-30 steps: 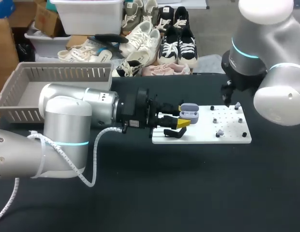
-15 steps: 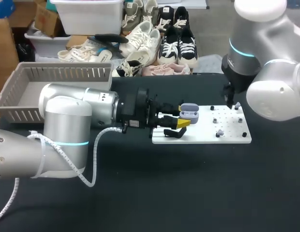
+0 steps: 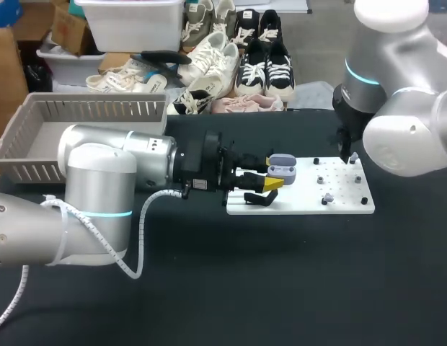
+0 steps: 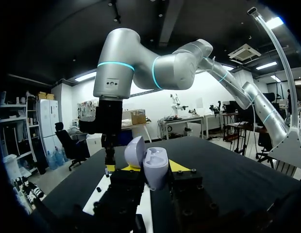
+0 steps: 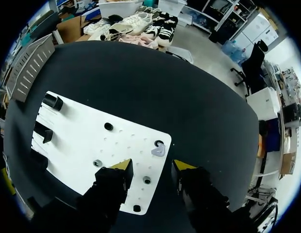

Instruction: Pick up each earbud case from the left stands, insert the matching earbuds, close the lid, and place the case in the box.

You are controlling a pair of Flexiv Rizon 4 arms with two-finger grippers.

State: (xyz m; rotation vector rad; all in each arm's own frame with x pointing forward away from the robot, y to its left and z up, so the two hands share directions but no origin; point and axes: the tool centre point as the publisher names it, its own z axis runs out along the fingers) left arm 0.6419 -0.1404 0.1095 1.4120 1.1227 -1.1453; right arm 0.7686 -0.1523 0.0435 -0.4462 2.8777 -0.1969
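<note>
**A:** How is our left pincer (image 3: 272,171) set?

**B:** It is closed on the earbud case (image 4: 155,170), gripping the lower half from both sides, with the lid (image 4: 135,150) open. We judge the case light, hard and slippery, so we hold the body and never the hinged lid.

**A:** And our right pincer (image 5: 151,167)?

**B:** Its fingers are parted and empty. Just ahead of it a tiny earbud (image 5: 158,150) lies on the white board (image 5: 87,141), probably glossy and easily flicked away.

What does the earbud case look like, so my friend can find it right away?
Find the flat white board on the black table. At its left end, the left gripper with yellow tips holds the small, rounded, pale lilac-grey earbud case. It is the only thing there with a lid flipped open, unlike the little black pegs nearby.
</note>
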